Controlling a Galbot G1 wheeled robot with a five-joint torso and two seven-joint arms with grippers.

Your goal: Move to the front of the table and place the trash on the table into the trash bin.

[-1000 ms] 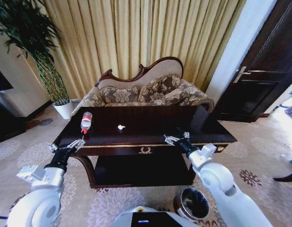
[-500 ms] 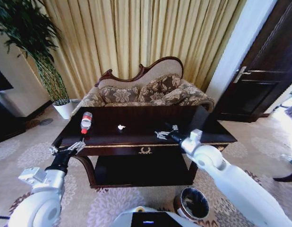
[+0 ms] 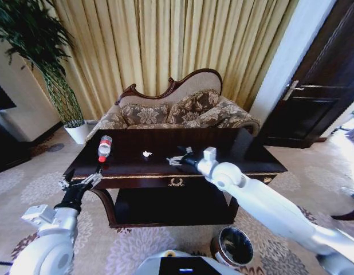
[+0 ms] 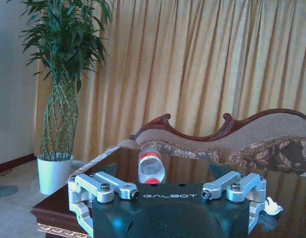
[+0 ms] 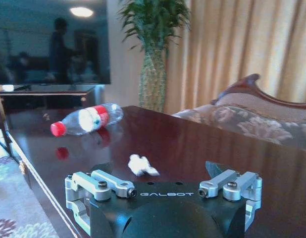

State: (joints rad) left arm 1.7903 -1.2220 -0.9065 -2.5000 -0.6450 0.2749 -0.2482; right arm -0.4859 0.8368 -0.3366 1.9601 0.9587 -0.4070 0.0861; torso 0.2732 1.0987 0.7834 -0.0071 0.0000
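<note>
Your right claw (image 3: 176, 158), jaws apart, has swept across the desk (image 3: 234, 149) toward the white scrap (image 3: 146, 154), so pickup looks imminent.

The table (image 3: 234, 150) is glossy dark wood, the bottle (image 3: 104, 148) clear plastic, the scrap (image 3: 146, 154) crumpled paper.

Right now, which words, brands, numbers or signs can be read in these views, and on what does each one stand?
"GALBOT": on the black body of the left gripper, left wrist view.
"GALBOT": on the black body of the right gripper, right wrist view.
Red label on the bottle: too blurred to read.
Gold emblem on the table front: an ornament, no lettering legible.
Trash bin: no readable text.
</note>
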